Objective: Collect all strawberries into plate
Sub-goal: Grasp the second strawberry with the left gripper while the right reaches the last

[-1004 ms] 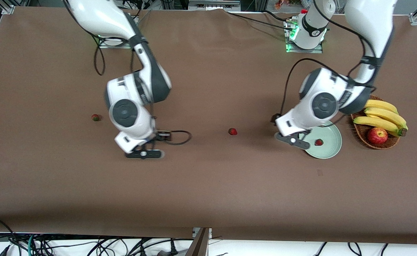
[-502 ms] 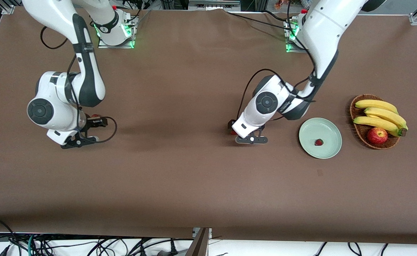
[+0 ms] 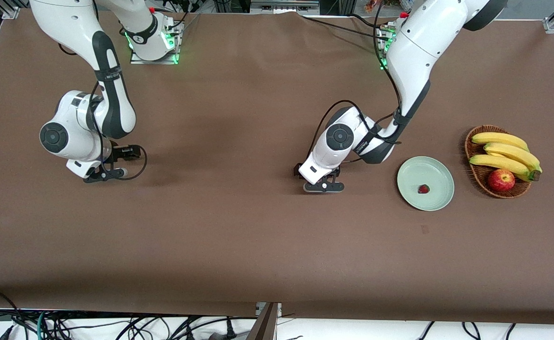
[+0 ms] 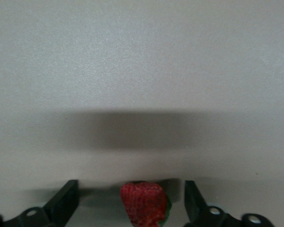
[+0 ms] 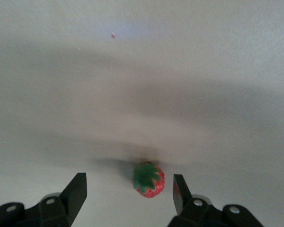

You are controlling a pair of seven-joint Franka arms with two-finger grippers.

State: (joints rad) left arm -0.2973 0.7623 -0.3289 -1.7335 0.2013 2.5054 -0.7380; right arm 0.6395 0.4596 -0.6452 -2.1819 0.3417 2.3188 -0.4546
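The left pincer (image 3: 323, 185) is lowered close to the brown cloth-covered surface (image 3: 239, 236) near its middle, and its 2 black fingers (image 4: 66, 203) are spread wide, with a small red strawberry with a green cap (image 4: 143, 203) seen between them and touched by neither. The right pincer (image 3: 102, 175) is lowered close to the surface toward the right arm's end, its fingers (image 5: 75, 191) likewise held wide apart around a second small red strawberry with a green leafy cap (image 5: 148, 179), which lies on the surface untouched. A third tiny red strawberry (image 3: 423, 189) is found lying in the round, pale mint-green glossy plate (image 3: 413, 170), toward the left arm's end. Just beside the plate, a brown wicker basket (image 3: 476, 175) is set, in which yellow bananas (image 3: 506, 152) and a red apple (image 3: 501, 180) are held.
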